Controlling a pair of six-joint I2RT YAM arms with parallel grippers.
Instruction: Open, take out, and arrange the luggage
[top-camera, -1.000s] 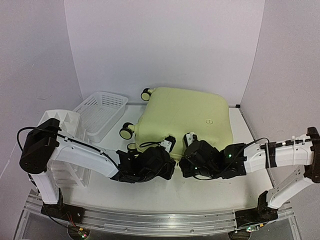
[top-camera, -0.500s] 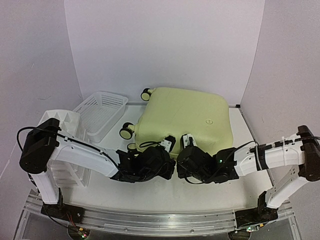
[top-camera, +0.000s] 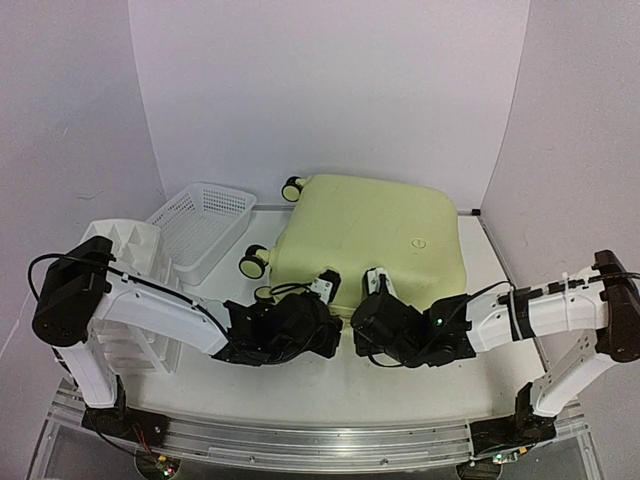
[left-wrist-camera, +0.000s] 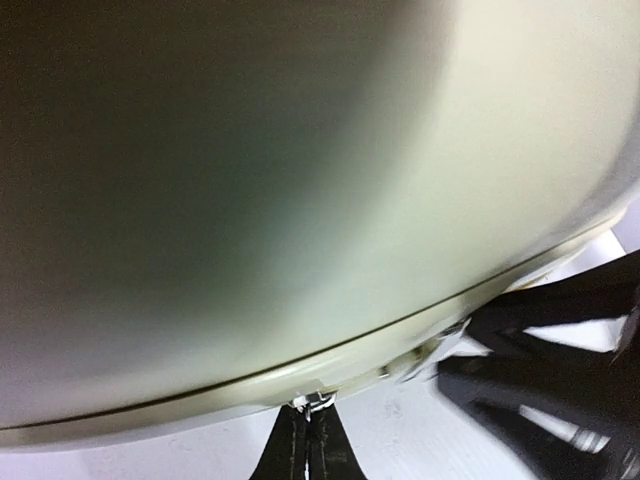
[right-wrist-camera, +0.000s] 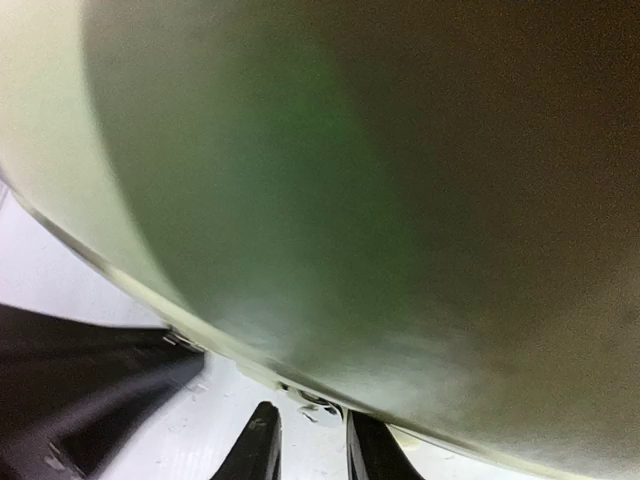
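— Overhead, where sat the luggage (top-camera: 370, 235)?
— Closed, mid-table; basket (top-camera: 205, 225) at its left. Left gripper (top-camera: 326, 286) and right gripper (top-camera: 378, 282) hid its near seam.
— Wrist views?
— Left fingers (left-wrist-camera: 292, 455) pinched a zip tab (left-wrist-camera: 318, 403); right fingers (right-wrist-camera: 262, 445) narrowly apart, second tab (right-wrist-camera: 318, 408) just beyond.

Your left arm (top-camera: 150, 300) and right arm (top-camera: 545, 308) wear white link shells between bulky black joint housings. Thin black cables run along both. A green light (top-camera: 437, 321) glows just behind the right tool (right-wrist-camera: 312, 430). That tool and the left tool (left-wrist-camera: 308, 420) end in slim matte-black fingers.
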